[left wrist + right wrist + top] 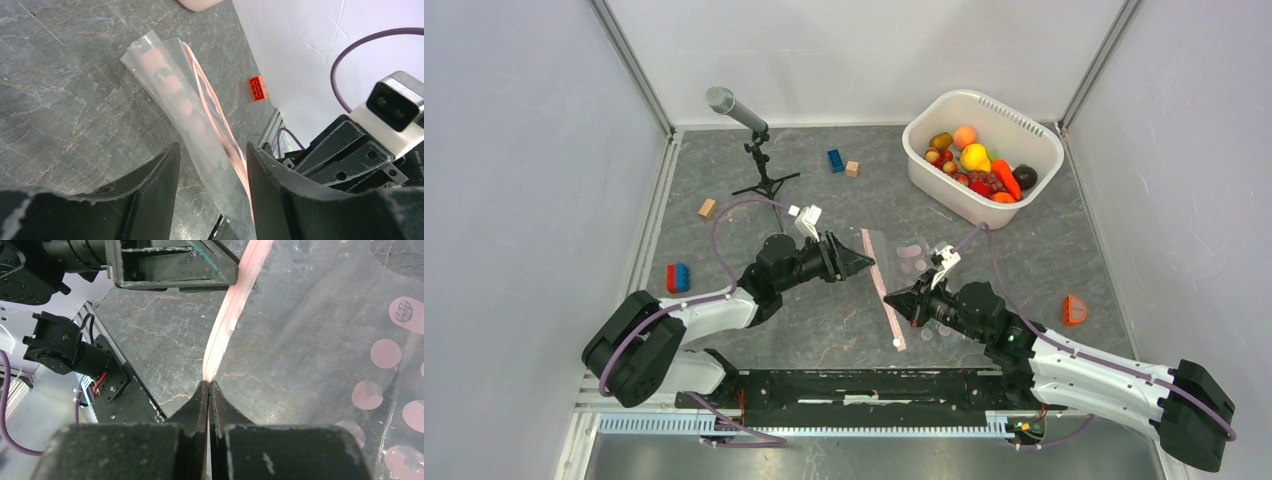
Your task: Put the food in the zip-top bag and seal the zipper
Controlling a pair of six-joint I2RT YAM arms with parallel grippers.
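The zip-top bag (916,268) lies partly lifted at the table's middle, clear with pale pink dots. Its pink zipper (882,285) runs along the left edge, with a white slider (897,342) at the near end. My right gripper (209,386) is shut on the zipper (235,300) strip. My left gripper (212,155) stands open, and the bag (170,90) and its zipper (207,97) edge pass loosely between its fingers. The food (979,165), including a carrot (1006,178) and a yellow fruit (974,157), sits in the white basin (939,187) at the back right.
A microphone on a stand (749,130) stands at the back left. A blue brick (835,160), two wooden blocks (852,168) (707,208), a red-and-blue brick (678,277) and an orange piece (1074,310) lie scattered. White walls enclose the table.
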